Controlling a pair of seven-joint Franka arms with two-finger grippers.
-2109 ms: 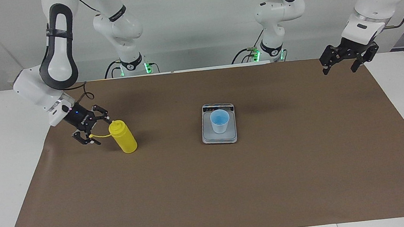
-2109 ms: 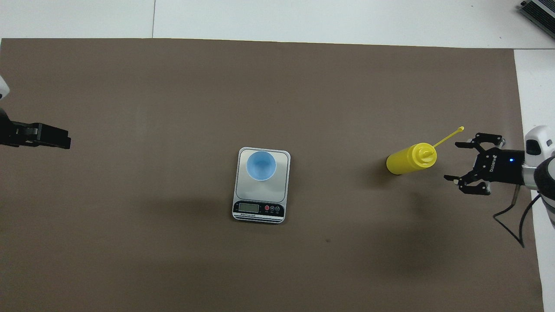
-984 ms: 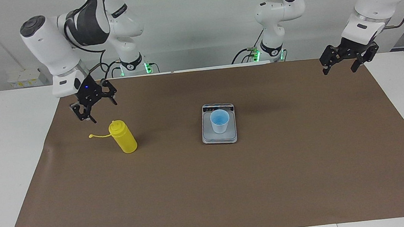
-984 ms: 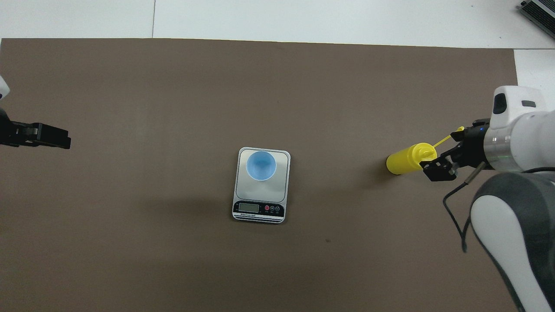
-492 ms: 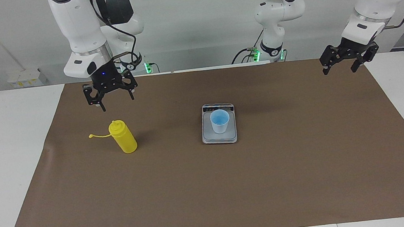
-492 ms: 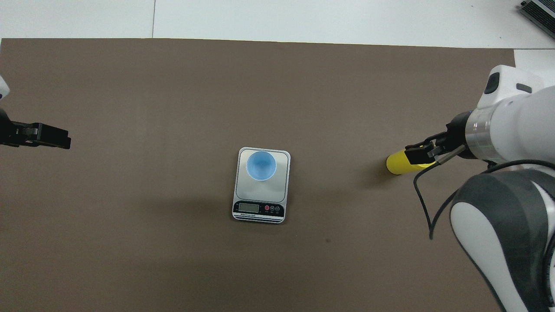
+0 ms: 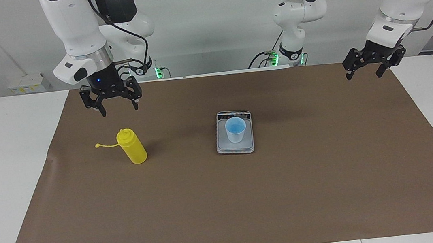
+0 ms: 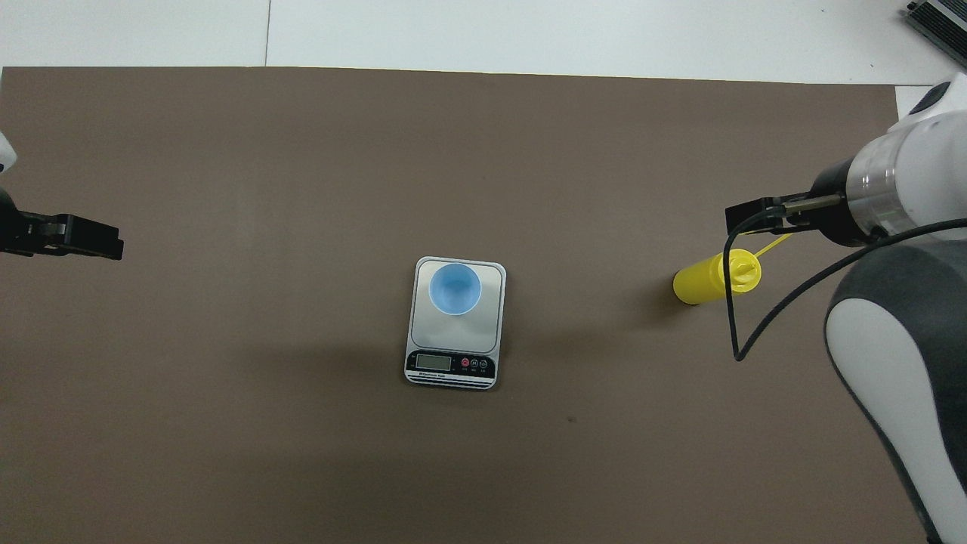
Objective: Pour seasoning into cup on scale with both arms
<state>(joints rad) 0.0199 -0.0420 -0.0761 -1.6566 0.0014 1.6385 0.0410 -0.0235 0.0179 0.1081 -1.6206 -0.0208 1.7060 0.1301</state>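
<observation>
Right gripper (image 7: 112, 107) hangs fingers apart, pointing down above the upright seasoning (image 7: 132, 147), left arm waits.

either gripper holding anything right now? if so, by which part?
Nothing is held. The right gripper hangs open above the seasoning bottle, clear of it. The left gripper waits open at its end of the table.

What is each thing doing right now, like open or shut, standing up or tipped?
yellow bottle: standing upright on the brown mat, cap off on its strap, not held.
cup: upright on the scale.
scale: flat on the mat.
right gripper: open, raised over the mat near the bottle.
left gripper: open, waiting, raised.
</observation>
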